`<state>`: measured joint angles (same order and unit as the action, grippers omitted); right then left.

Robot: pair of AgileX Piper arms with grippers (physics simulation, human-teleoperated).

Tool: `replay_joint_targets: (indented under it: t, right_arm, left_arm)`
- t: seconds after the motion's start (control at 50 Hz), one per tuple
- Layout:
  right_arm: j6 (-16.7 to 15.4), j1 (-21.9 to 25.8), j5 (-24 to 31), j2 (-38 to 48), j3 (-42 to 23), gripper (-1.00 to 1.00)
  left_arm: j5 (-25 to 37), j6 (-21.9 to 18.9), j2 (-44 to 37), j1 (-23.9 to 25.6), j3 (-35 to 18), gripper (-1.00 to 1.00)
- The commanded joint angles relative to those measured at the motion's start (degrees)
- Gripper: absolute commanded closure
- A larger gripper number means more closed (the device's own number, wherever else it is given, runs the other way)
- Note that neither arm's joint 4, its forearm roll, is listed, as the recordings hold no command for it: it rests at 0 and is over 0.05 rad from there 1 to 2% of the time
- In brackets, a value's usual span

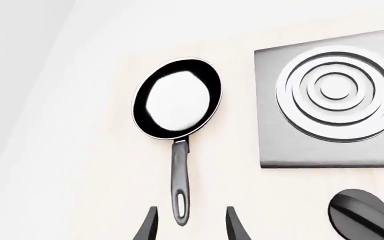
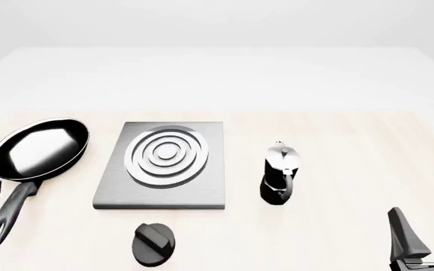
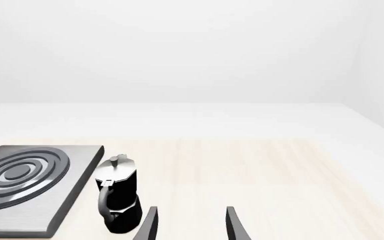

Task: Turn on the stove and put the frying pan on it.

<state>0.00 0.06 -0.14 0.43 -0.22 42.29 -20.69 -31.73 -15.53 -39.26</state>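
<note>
The frying pan [image 2: 40,148] lies flat at the table's left, its long black handle [image 2: 7,214] pointing back toward the arms. In the left wrist view the pan [image 1: 176,98] is ahead of my left gripper [image 1: 190,227]. That gripper is open, with the handle's loop end [image 1: 180,207] between its fingertips and untouched. The stove plate [image 2: 164,164] sits right of the pan, and its black knob [image 2: 154,244] lies in front of it. My right gripper [image 2: 426,228] hangs open and empty at the near right, far from both.
A small black-and-silver moka pot [image 2: 280,174] stands upright just right of the stove plate, also seen near the right fingers [image 3: 117,192]. The pale wooden table [image 2: 352,141] stretches right of the pot and ends at a white back edge.
</note>
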Motion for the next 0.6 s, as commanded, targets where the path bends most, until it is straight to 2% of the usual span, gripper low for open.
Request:
replay_joint_targets:
  t: [0.02,0.24,0.44,0.5,0.52,0.6]
  right_arm:
    - [0.0,0.0,0.0,0.0,0.0,-1.0]
    - [0.0,0.0,0.0,0.0,0.0,-1.0]
    - [0.0,0.0,0.0,0.0,0.0,-1.0]
    - [0.0,0.0,0.0,0.0,0.0,-1.0]
    - [0.0,0.0,0.0,0.0,0.0,-1.0]
    - [0.0,0.0,0.0,0.0,0.0,-1.0]
  left_arm:
    - [-4.9,-0.4,-2.8,-0.5,2.6,-1.0]
    - [-10.6,0.9,-6.3,-1.4,5.9,-1.0]
    - [-14.8,0.3,-9.8,-1.5,6.9,-1.0]
    - [-16.2,0.8,-10.8,-1.9,7.3,-1.0]
    - [-16.3,2.4,-11.3,-1.8,6.9,-1.0]
    - [-17.4,1.7,-11.8,-2.6,7.5,-1.0]
